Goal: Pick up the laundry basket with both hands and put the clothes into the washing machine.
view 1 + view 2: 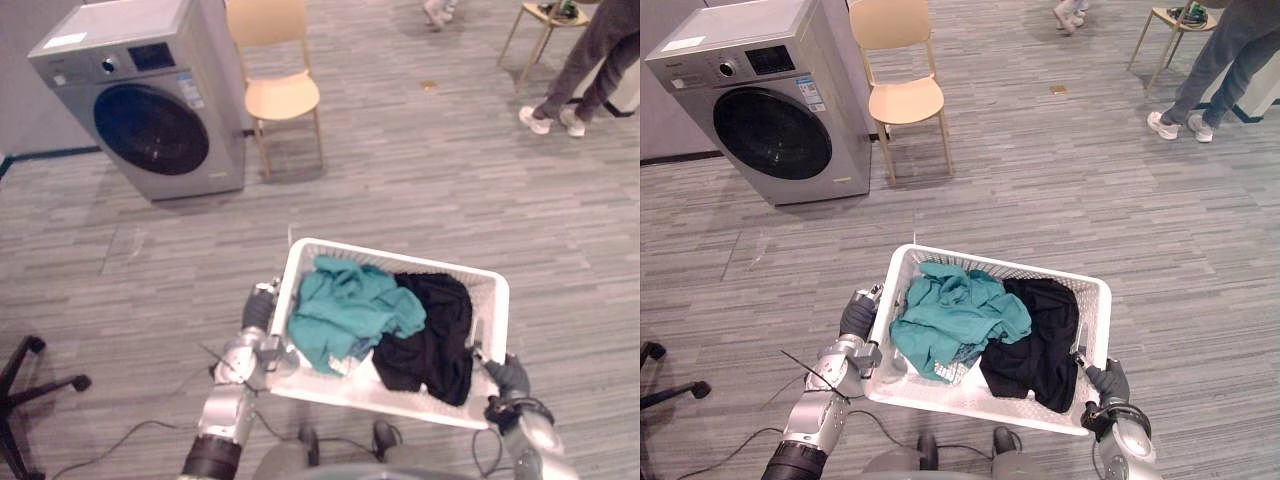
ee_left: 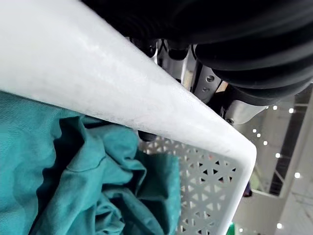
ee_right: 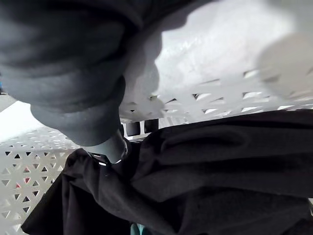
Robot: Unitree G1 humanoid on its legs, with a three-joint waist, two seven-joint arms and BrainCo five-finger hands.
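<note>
Both left robot hand (image 1: 857, 318) and right robot hand (image 1: 1108, 384) grip the white perforated basket (image 1: 958, 396).

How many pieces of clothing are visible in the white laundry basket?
2: a crumpled teal garment in the white plastic basket's left half, a black garment in its right half. More may lie hidden underneath.

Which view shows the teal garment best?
The right eye view: the whole teal garment lies in the white basket beside the black garment. The left eye view matches. The left wrist view gives close folds under the rim; the right wrist view, a sliver.
</note>
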